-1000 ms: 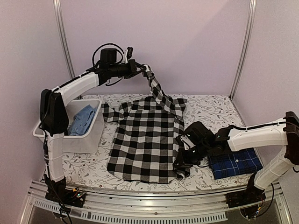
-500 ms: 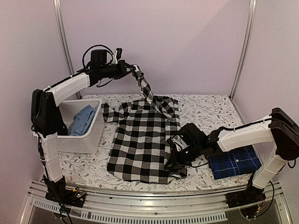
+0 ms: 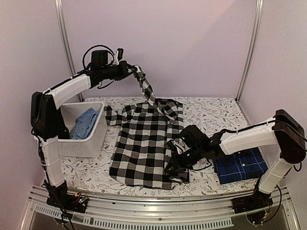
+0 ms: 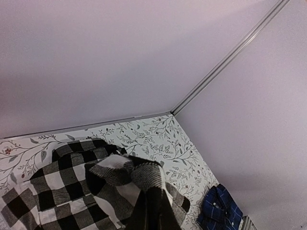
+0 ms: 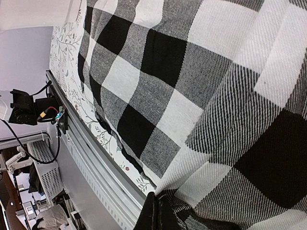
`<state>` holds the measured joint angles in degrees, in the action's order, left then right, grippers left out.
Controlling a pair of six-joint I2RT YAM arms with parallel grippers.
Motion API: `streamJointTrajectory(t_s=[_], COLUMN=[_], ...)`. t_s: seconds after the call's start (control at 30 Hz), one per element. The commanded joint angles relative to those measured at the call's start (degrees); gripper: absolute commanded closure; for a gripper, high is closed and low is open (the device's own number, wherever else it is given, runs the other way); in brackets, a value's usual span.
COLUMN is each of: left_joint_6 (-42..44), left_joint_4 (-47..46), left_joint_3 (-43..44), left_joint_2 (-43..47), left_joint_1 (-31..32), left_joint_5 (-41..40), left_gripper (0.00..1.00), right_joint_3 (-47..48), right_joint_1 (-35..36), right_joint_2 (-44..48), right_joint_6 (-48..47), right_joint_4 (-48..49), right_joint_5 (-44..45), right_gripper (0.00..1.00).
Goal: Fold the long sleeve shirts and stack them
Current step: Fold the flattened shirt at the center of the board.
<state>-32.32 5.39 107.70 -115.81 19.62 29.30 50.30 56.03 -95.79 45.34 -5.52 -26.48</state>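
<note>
pale lilac walls (image 3: 192,43) all round, and below them a floral-printed surface (image 3: 216,112). spread across the middle of the overhead view lies the black-and-white check shirt (image 3: 141,143), collar toward the back wall, hem toward the near rail (image 3: 144,211).

up in the upper left of that frame, the left end effector (image 3: 136,72) hangs high above the surface, clenched on the end of one sleeve (image 3: 151,93). the sleeve runs down from it in a taut diagonal to the shirt's far shoulder. in the left wrist view the same cloth is bunched at the bottom centre of the frame, right up against the camera, with the shirt body laid out underneath.

now lower down, right of centre in the overhead view: the right end effector (image 3: 176,165) sits low at the shirt's near corner. it is pinched tight on the edge of the check cloth, which is bunched up there. the right wrist view is almost all big checks, with dark fingertips (image 5: 156,215) pressed together on the fabric at the bottom edge.

the navy plaid shirt (image 3: 241,165) lies folded flat at the lower right of the overhead frame, partly hidden by the right arm. over on the left, a white bin (image 3: 96,139) stands just beside the check shirt and holds a blue cloth (image 3: 84,122).
</note>
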Motion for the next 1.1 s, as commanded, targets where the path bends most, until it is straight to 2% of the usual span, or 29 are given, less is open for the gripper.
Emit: streamJointTrajectory(t_s=[0.0, 0.67, 1.07], left_joint_6=[1.21, 3.3, 3.4], left_joint_4=[0.05, 1.71, 4.41], left_joint_3=[-1.0, -1.34, 0.24], left_joint_2=[2.04, 5.83, 1.4], left_joint_1=[-0.95, -1.14, -1.97], left_joint_5=[-0.54, -3.62, -3.26], left_gripper=[1.0, 1.0, 1.0], right_joint_3=[0.56, 0.6, 3.5], right_joint_1=[1.16, 1.27, 1.45], right_joint_2=[-2.21, -3.97, -6.49], right_joint_6=[-0.36, -1.37, -2.57], right_joint_4=[1.59, 1.58, 2.47], right_joint_5=[-1.93, -3.21, -6.33], right_gripper=[1.0, 1.0, 1.0])
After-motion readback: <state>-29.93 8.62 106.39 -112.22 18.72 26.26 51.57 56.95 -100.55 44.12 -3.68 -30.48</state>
